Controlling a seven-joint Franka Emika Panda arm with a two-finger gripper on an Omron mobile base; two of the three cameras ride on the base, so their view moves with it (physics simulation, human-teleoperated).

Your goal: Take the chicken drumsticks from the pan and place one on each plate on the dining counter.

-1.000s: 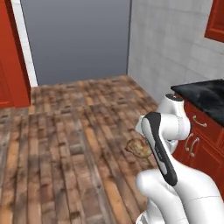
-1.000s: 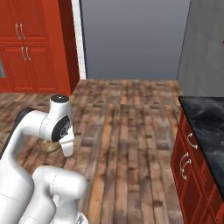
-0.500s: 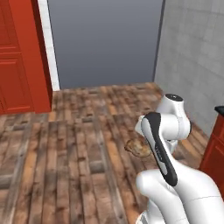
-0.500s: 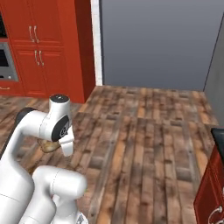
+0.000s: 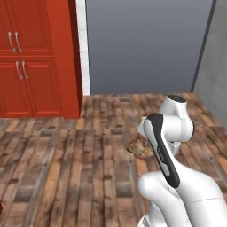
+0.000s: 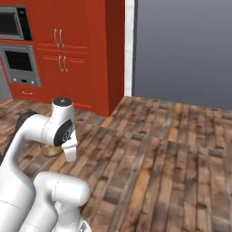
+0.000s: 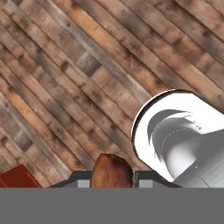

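The hand (image 7: 112,183) is closed only part way on a chicken drumstick (image 7: 112,171); in the hand view the glossy golden-brown lump sits between the two dark finger tips (image 7: 81,178), which press against its sides. In the left base view the same drumstick (image 5: 141,148) shows as a brown lump just left of the arm's dark forearm, held above the floor (image 5: 66,164). In the right base view it peeks out as a tan lump (image 6: 53,150) under the arm's white wrist, on the left of the scene.

Below the hand lies a wooden plank floor of mixed brown and grey boards. A small red corner (image 7: 19,178) shows at the lower left of the hand view; what it belongs to cannot be told.

Farther out stand tall red cabinets (image 5: 37,57) with silver handles on the left, and a plain grey wall (image 5: 146,44) beyond the floor. The right base view adds a built-in oven (image 6: 20,65) and a microwave (image 6: 13,26) set into the red cabinets at far left.

No brand, label or writing can be read anywhere.
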